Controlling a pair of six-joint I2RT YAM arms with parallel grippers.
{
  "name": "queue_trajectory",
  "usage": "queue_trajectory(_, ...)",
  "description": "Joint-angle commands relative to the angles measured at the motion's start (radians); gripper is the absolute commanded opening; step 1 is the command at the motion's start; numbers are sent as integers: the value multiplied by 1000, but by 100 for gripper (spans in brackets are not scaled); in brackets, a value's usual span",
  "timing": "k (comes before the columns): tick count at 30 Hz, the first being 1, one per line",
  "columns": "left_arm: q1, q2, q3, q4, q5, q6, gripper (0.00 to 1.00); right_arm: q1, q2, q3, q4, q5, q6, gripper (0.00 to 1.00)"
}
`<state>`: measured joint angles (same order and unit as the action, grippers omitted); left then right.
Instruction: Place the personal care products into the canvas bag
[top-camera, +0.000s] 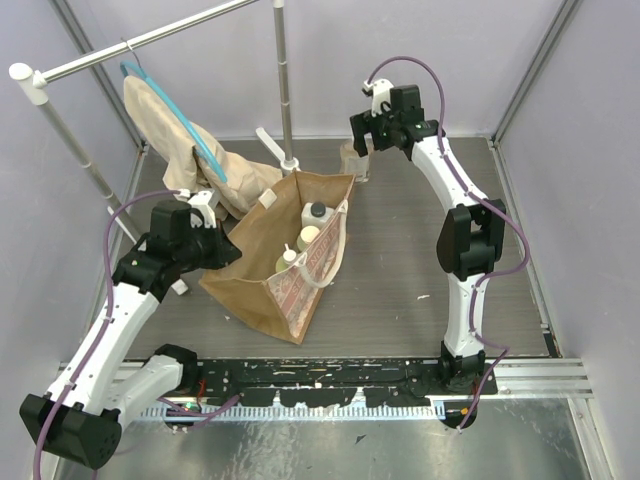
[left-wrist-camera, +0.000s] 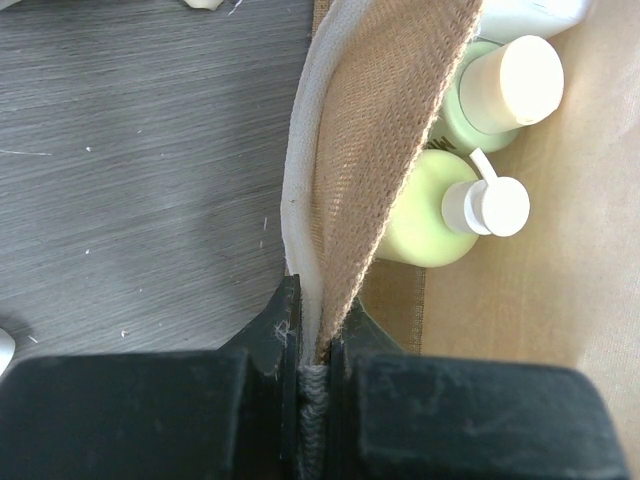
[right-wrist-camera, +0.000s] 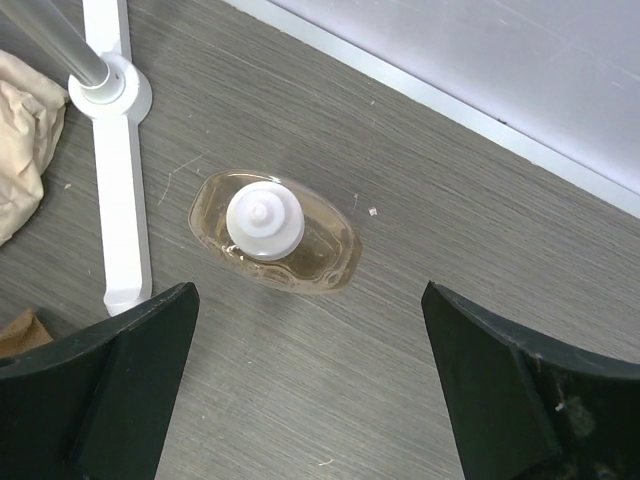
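Observation:
The tan canvas bag (top-camera: 270, 275) stands open mid-table. Inside it are a white bottle with a black cap (top-camera: 316, 214) and two yellow-green bottles (left-wrist-camera: 435, 215) (left-wrist-camera: 495, 95) with white caps. My left gripper (left-wrist-camera: 318, 335) is shut on the bag's cream strap and rim (left-wrist-camera: 350, 150), at the bag's left edge (top-camera: 232, 250). The squat amber bottle (right-wrist-camera: 270, 235) with a white cap stands on the table beyond the bag (top-camera: 353, 160). My right gripper (right-wrist-camera: 310, 292) hovers above it, open wide, and the bottle lies just ahead of the fingertips, not between them.
A white clothes-rack foot (right-wrist-camera: 120, 150) and pole (top-camera: 283, 80) stand just left of the amber bottle. A beige garment on a blue hanger (top-camera: 190, 140) hangs from the rack behind the bag. Purple walls close the table at the back and sides.

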<state>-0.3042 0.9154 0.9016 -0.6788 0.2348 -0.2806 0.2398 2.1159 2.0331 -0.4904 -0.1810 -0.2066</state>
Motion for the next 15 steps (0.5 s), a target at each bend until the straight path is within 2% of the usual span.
queue_trajectory(1,-2,-6,33,-25,12,11,0,0,-12,49,2,-48,-52,100)
queue_trajectory(8,-2,4,31,-24,6,15,0,0,24,46,16,-53,-53,100)
queue_trajectory(15,-2,16,32,-12,4,10,0,2,-7,-72,195,-75,20,100)
